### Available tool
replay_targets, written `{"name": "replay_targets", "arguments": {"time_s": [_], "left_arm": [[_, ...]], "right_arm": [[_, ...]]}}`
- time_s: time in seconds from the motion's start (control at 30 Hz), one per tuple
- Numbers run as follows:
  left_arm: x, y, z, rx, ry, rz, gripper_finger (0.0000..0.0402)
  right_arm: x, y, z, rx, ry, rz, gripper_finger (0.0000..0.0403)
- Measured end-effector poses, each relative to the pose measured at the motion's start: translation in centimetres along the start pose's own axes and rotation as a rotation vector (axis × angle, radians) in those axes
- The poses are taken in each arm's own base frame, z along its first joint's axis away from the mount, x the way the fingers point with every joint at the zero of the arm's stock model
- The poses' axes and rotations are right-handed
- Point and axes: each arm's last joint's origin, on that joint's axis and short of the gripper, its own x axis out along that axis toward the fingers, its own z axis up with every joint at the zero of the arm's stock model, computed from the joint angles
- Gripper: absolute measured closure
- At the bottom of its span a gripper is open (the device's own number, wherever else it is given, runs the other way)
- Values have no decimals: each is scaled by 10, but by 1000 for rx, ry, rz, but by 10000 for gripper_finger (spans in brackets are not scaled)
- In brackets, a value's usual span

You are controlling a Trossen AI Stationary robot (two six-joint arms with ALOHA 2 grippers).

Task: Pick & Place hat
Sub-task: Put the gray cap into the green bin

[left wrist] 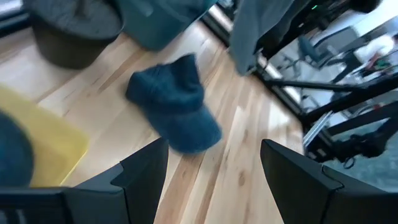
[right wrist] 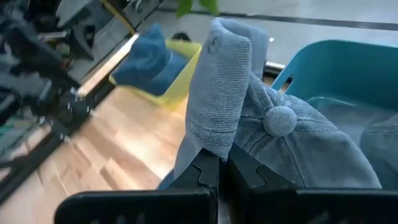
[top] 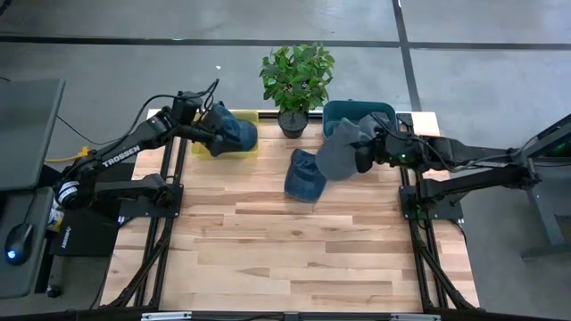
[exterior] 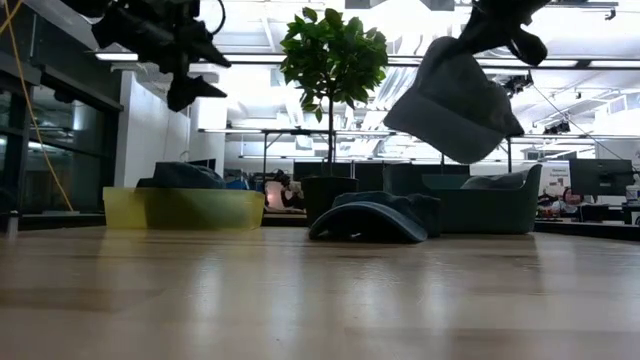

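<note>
The right tool (right wrist: 217,171) pinched the grey hat (top: 339,153) by its fabric, lifted beside the teal bin (top: 385,111) near the tabletop's far edge, probably to carry it, while the left tool (left wrist: 211,180) hung open over the yellow bin (top: 250,147).

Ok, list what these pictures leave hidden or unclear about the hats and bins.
- Teal bin contents: high view, covered by the grey hat that the right gripper holds; right wrist view shows only grey fabric inside.
- Yellow bin: high view, left gripper overlaps the blue hat in it.
- Blue cap on the table: blurred in the left wrist view.
</note>
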Motion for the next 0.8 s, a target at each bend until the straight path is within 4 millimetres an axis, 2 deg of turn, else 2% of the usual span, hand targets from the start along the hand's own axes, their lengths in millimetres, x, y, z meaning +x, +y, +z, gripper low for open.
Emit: {"name": "replay_targets", "arguments": {"time_s": [0.23,0.4,0.8], "left_arm": [[3,-11,8,57,-49,-124,147],[11,-23,4,97,-33,-150,147],[25,-48,-4,145,-24,-162,147]], "right_arm": [[-5,1,0,74,-70,-70,403],[-5,-5,0,142,-122,-159,403],[0,-10,16,218,-266,-213,402]]}}
